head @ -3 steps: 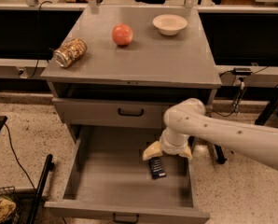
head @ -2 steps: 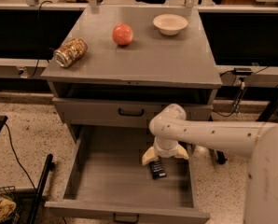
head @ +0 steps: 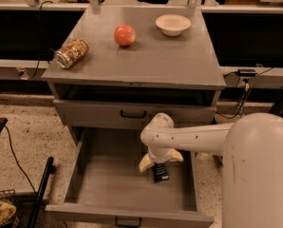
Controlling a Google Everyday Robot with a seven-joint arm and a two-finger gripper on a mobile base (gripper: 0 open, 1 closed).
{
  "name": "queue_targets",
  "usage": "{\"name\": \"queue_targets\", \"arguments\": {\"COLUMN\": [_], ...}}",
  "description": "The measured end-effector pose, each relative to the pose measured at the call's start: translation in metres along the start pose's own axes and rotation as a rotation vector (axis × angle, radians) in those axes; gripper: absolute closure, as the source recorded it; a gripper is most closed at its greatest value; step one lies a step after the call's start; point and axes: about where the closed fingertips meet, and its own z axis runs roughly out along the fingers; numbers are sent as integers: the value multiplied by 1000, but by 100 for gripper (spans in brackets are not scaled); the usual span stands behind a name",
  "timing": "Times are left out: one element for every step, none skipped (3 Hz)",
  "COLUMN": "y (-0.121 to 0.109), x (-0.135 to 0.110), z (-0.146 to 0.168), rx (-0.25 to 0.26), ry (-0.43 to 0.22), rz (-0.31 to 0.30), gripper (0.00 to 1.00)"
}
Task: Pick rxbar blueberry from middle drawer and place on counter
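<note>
The rxbar blueberry (head: 161,174), a dark flat bar, lies on the floor of the open middle drawer (head: 108,177), near its right wall. My gripper (head: 160,162) reaches down into the drawer right above the bar's far end. Its cream fingers (head: 146,165) are spread open to either side of the bar, and part of the bar is hidden under the wrist. The counter (head: 146,63) is the grey top above the drawers.
On the counter are a gold patterned can (head: 71,53) lying at the left, a red apple (head: 125,34) and a white bowl (head: 173,23) at the back. A closed drawer front (head: 132,113) sits above the open one. A black pole (head: 39,194) and a basket (head: 1,213) stand at the lower left.
My arm has swung further left and nearer the camera. The gripper has shifted slightly left and settled lower over the bar. The bar has not moved.
</note>
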Motion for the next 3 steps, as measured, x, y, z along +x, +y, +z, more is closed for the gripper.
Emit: {"name": "queue_targets", "arguments": {"y": [-9,-13,-10], "x": [1,0,1], "z": [12,25,45], "rx": [33,45,52], "ry": [6,17,25], "rz": [-12,-17,-17], "gripper": [0,4,14]}}
